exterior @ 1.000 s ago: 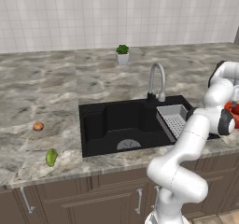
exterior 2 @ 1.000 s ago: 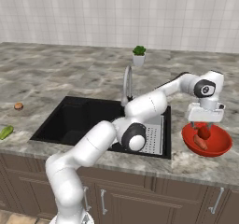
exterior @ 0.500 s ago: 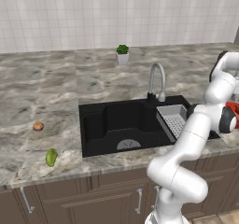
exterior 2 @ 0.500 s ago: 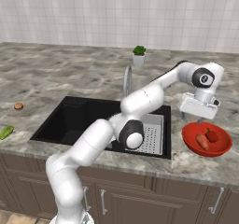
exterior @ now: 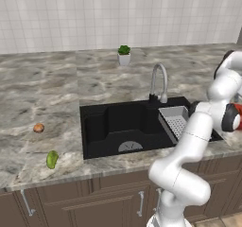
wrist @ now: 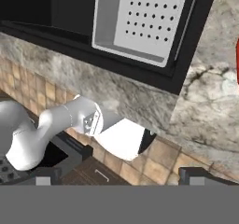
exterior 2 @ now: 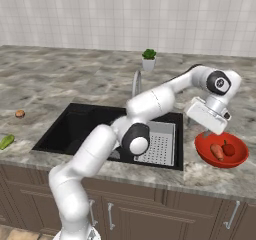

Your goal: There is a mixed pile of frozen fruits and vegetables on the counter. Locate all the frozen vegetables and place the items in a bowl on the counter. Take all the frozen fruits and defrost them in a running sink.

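Fingers of the robot hand stand wide apart with nothing between them; their two dark tips sit at the bottom of the hand view, angled down at the surface edge, the sink's grey perforated rack and the tiled floor. From the right base view the hand hangs just above and beside the red bowl, which rests on the marble right of the sink. Inside the bowl lie the orange carrot-like piece and the glossy red piece, close together. Well away, on the surface left of the sink, sit the round brown ball and, nearer the front edge, the yellow-green fruit. A curved steel faucet stands behind the basin, a small potted plant farther back. No lettering or brand is readable anywhere.
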